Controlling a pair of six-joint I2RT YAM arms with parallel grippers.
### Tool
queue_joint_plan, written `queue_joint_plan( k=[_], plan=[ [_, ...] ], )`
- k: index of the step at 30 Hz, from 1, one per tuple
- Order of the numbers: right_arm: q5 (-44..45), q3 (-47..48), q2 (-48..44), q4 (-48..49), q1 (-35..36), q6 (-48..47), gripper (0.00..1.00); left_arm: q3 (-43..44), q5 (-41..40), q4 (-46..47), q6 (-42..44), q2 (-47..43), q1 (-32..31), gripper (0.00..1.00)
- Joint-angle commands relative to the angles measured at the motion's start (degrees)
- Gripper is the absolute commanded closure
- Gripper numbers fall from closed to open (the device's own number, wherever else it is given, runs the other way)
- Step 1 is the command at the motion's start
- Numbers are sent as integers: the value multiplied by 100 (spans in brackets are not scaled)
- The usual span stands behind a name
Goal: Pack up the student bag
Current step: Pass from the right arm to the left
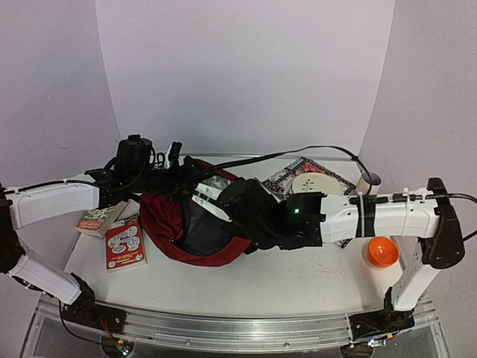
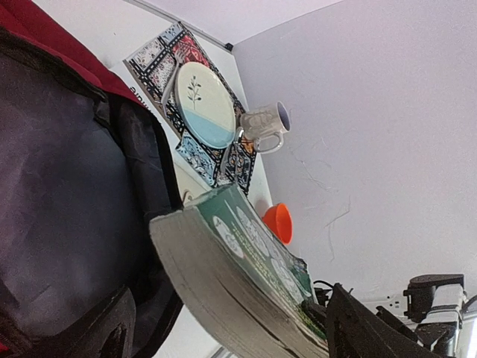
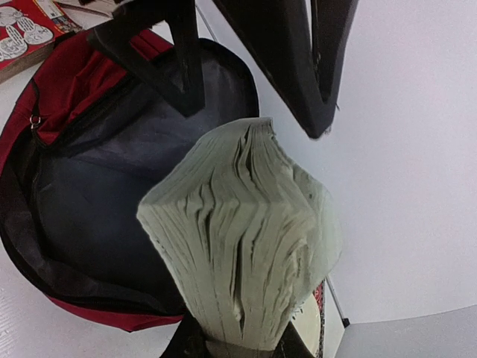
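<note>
The student bag (image 1: 160, 216), dark red with a dark lining (image 3: 112, 179), lies left of the table's middle with its mouth wide open. My right gripper (image 3: 246, 347) is shut on the lower end of a thick green-covered book (image 3: 238, 231), which stands tilted over the bag's opening. In the left wrist view the book (image 2: 223, 261) juts up beside the lining (image 2: 67, 194). My left gripper (image 3: 253, 119) hangs at the bag's far rim, its two black fingers (image 3: 168, 60) spread wide apart with nothing between them. From above, the left gripper (image 1: 182, 175) sits behind the bag.
Two red-covered books (image 1: 125, 242) (image 1: 97, 220) lie left of the bag. A patterned mat (image 1: 287, 175) at the back right carries a plate (image 1: 313, 183), with a mug (image 1: 369, 180) beside it. An orange cup (image 1: 381, 251) stands near the right arm.
</note>
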Motion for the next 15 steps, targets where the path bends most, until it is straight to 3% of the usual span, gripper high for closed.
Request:
queue_joint_plan(
  k=[1, 9, 11, 15],
  plan=[
    [386, 32, -269, 789, 62, -461, 100, -169, 319, 682, -532, 112, -102, 9],
    [457, 44, -169, 1015, 104, -747, 100, -251, 265, 823, -746, 192, -280, 11],
    [465, 50, -134, 1088, 127, -803, 100, -252, 215, 862, -744, 149, -295, 18],
    [466, 50, -51, 1228, 152, -890, 100, -310, 188, 1001, -826, 112, -298, 43]
  ],
)
